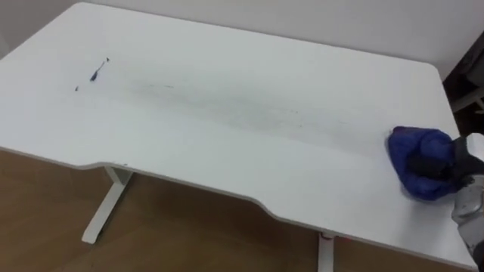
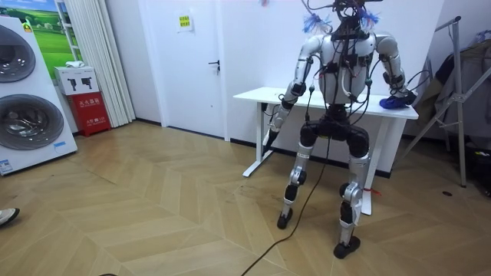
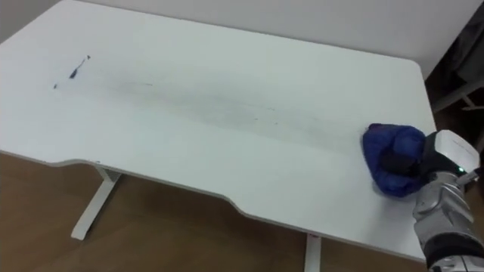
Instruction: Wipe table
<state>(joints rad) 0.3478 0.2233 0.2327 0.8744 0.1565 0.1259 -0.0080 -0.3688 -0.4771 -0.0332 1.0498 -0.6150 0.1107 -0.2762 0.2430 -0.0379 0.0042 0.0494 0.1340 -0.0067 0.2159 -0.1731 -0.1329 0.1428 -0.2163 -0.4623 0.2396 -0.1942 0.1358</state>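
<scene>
A white table (image 1: 227,75) stretches in front of me. A crumpled blue cloth (image 3: 389,143) lies near its right end, and my right hand (image 3: 442,162) sits on it with dark fingers (image 3: 397,161) curled into the fabric. A short dark mark (image 1: 98,73) shows at the far left of the tabletop, and faint grey smears (image 1: 249,113) run across the middle. In the room view I stand at the table's front edge. My left hand (image 2: 288,100) hangs low beside the table (image 2: 261,94), away from the cloth (image 2: 393,101).
The table's front edge has a shallow cut-out (image 1: 189,181), with wooden floor and a white leg (image 1: 106,204) below. A metal rack (image 2: 460,92) stands past the table's right end. Washing machines (image 2: 23,92) and a red box (image 2: 88,103) stand at the room view's left.
</scene>
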